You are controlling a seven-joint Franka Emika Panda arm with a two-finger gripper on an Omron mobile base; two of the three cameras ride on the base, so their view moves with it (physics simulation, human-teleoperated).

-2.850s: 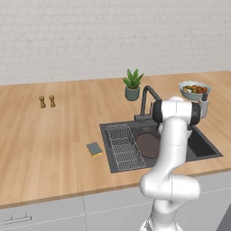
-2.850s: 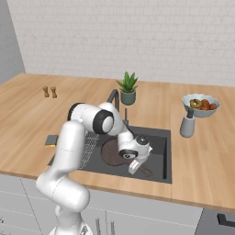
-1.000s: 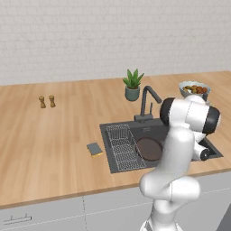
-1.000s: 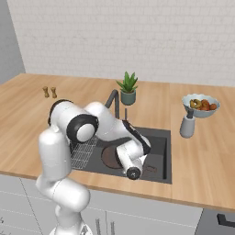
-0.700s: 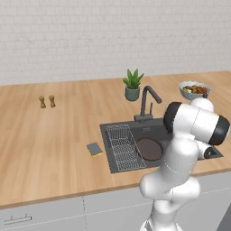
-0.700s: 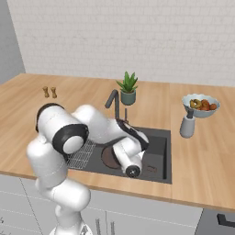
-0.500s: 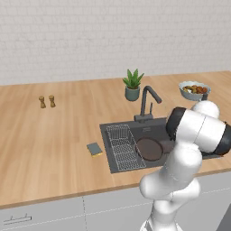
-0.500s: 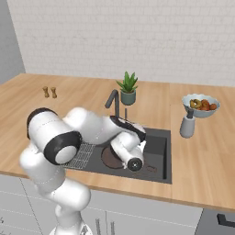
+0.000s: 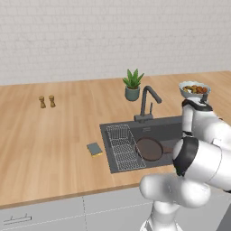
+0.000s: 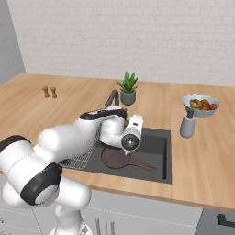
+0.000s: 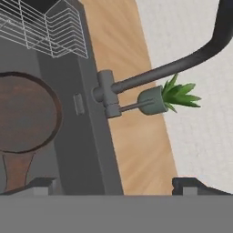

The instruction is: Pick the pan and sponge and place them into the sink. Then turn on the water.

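A white brick wall [image 9: 90, 36] ran behind the wooden counter [image 9: 45, 135] — pale, evenly lit. Light grey cabinet fronts [image 9: 54, 212] sat below it (one with a slim handle), and a grey side wall [image 10: 9, 41] stood at left.

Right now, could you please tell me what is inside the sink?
The sink holds the pan on its floor and a wire rack at one side. The arm covers part of the basin.
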